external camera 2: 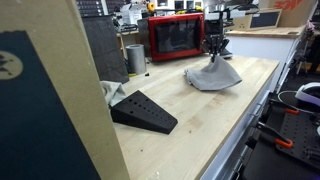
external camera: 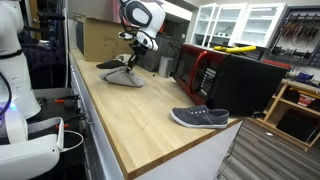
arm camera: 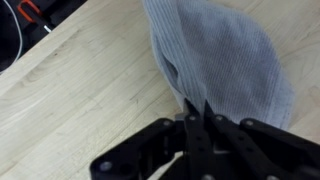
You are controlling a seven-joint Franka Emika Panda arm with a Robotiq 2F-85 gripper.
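Workshop setting: long pale wooden bench (external camera: 150, 125) with tool racks and cabinets behind it.

Hand (arm camera: 196, 112): fingers pressed together on the near edge of a grey ribbed cloth (arm camera: 225, 60). The wrist view shows the fabric pinched between the tips, with no gap visible. State: clenched on the cloth.

Cloth position: far end of the bench in the first exterior view (external camera: 125, 78) (external camera 2: 212, 77). It is lifted to a peak where the hand (external camera: 130, 62) (external camera 2: 214, 52) grips it, and its skirt is spread out and touching the wood (tent shape).

Surroundings:
- Red microwave oven (external camera 2: 175, 37) at the bench's back edge, near the cloth but apart from it.
- Large black box (external camera: 245, 85) just beside the microwave in an exterior view.
- Brown cardboard box (external camera: 100, 38) behind the arm.
- Cylindrical metal cup (external camera 2: 135, 57) next to the microwave, away from the cloth.
- Grey slip-on shoe with a white sole (external camera: 200, 117), well apart from the cloth and near the bench's front corner.
- Dark wedge-shaped object (external camera 2: 143, 110) in the foreground of an exterior view (not that same shoe).

Obstructions: bare wood around the cloth, and none of the listed items touches the cloth or the hand.
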